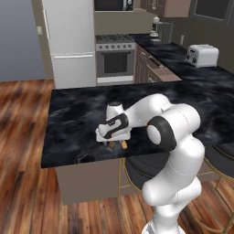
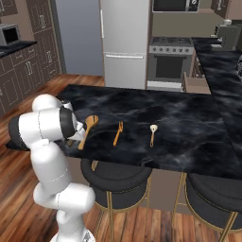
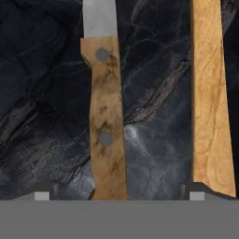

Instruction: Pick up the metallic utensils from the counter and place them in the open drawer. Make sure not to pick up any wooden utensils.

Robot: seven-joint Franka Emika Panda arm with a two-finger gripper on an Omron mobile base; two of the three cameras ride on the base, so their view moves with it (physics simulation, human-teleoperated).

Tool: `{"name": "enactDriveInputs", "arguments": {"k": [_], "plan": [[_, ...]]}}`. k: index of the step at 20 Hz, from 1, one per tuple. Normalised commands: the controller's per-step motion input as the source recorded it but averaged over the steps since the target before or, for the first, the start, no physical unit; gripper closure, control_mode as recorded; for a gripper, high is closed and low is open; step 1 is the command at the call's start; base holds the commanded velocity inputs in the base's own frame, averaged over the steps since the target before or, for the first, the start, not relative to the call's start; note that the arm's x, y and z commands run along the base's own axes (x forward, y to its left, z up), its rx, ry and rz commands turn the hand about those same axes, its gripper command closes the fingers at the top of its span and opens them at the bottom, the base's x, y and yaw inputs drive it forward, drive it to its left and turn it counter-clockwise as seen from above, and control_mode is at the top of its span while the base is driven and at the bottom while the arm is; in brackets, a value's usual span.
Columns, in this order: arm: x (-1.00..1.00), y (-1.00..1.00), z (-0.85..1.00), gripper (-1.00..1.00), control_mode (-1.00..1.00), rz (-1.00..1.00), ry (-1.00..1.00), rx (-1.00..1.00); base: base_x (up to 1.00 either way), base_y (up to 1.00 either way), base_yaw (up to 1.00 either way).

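My jaws gape over the knife (image 3: 105, 116) handle; the wooden spoon (image 3: 211, 98) lies just beside at three o'clock, so closing carelessly could catch it.

In the hand view the knife (image 3: 103, 116) lost most of its blade past the top edge, and the wooden spoon (image 3: 211, 98) showed handle alone. From the left base, the arm's wrist (image 1: 114, 125) hid the utensils on the worktop (image 1: 73, 119).
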Motion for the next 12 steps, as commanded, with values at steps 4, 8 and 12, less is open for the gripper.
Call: {"name": "enactDriveInputs", "arguments": {"k": [4, 8, 12], "plan": [[0.0, 0.0, -0.18, -1.0, -1.0, 0.0, 0.03, 0.0, 0.0, 0.0, 0.0], [0.0, 0.09, -0.05, -1.0, -1.0, 0.0, 0.0, -0.01, 0.0, 0.0, 0.0], [0.0, 0.14, -0.04, -1.0, -1.0, 0.0, 0.0, -0.02, 0.0, 0.0, 0.0]]}}
